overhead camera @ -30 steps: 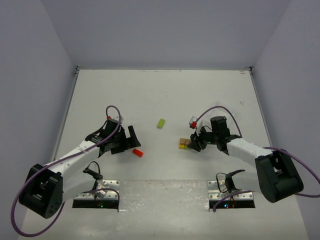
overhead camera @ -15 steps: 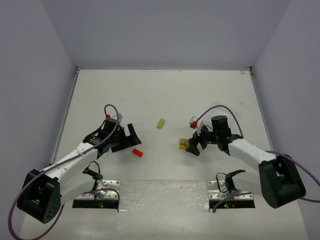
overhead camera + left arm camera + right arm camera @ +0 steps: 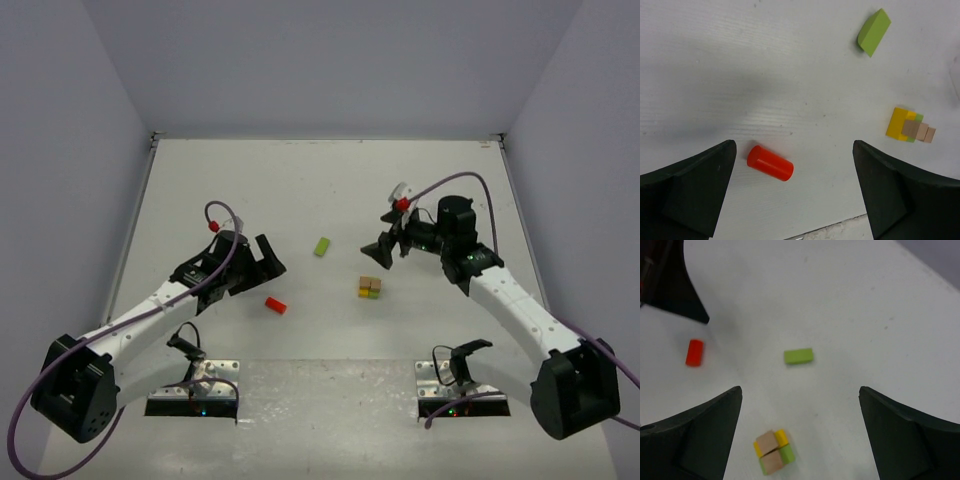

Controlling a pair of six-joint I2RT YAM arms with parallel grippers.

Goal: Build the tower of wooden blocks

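Observation:
The tower (image 3: 370, 288) is a low cluster near the table's middle: two tan wood blocks (image 3: 769, 454) rest on a yellow and a lime green block. It also shows in the left wrist view as the tower (image 3: 910, 127). A red-orange cylinder (image 3: 276, 305) lies on its side left of it, and a lime green block (image 3: 322, 246) lies farther back. My right gripper (image 3: 385, 236) hangs open and empty above and behind the tower (image 3: 774, 451). My left gripper (image 3: 260, 268) is open over the cylinder (image 3: 770, 163), which lies close to its left finger.
The white table ends in a near edge strip (image 3: 840, 231) just below the cylinder. Grey walls enclose the table on three sides. A finger of the left gripper (image 3: 670, 280) shows at the top left of the right wrist view, beyond the cylinder (image 3: 694, 352).
My right gripper opened, let go at the tower and rose back away from it. The left arm shifted slightly forward, still open.

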